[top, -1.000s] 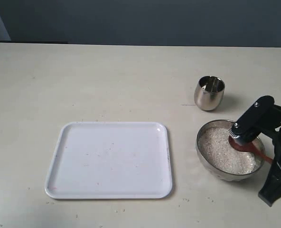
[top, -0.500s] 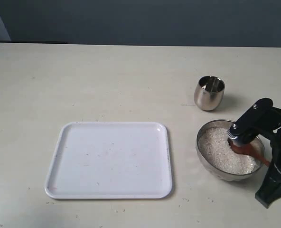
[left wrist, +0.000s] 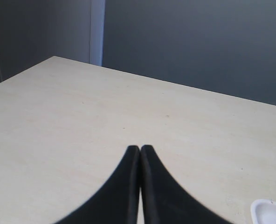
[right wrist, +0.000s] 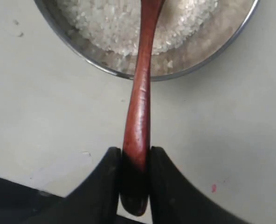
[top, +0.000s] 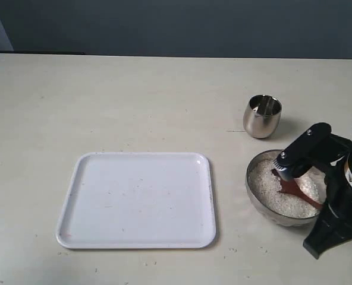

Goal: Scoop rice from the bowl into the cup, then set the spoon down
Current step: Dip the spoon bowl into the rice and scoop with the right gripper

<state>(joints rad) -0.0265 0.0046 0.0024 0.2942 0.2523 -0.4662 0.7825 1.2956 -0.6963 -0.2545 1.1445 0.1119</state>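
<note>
- Spoon (right wrist: pixel 140 93): the handle's tail is pinched between the fingers of the right gripper (right wrist: pixel 134 158), just outside the bowl (right wrist: pixel 82 44). The shaft crosses the bowl's rim and the scoop end lies in the rice (right wrist: pixel 114 18). You cannot tell whether it is loaded.
- Handling, by judgement: the wood is stiff, light and smooth, so it is apt to swivel in a two-point pinch. You hold it at the far tail, so a full scoop will lever against the grip. Keep it level.
- Rice: loose dry grains lying in the bowl. They will slide off at any tilt.
- Bowl: polished steel, likely light. A hard push could skid it on the table (top: pixel 134 101).
- Cup (top: pixel 262 116): upright, beyond the bowl, near it but apart. The mouth is wide open; tip slowly.
- Tray (top: pixel 137 199): beside the bowl, apart from it, on the side away from your right arm.
- Left gripper (left wrist: pixel 140 154): fingers pressed together on nothing, over bare table, with no bowl in its view.
- Views: only the right wrist view shows the pinch, but it cuts off the scoop end. Only the exterior view shows the cup and the whole tray, and the arm hides the grip there.
</note>
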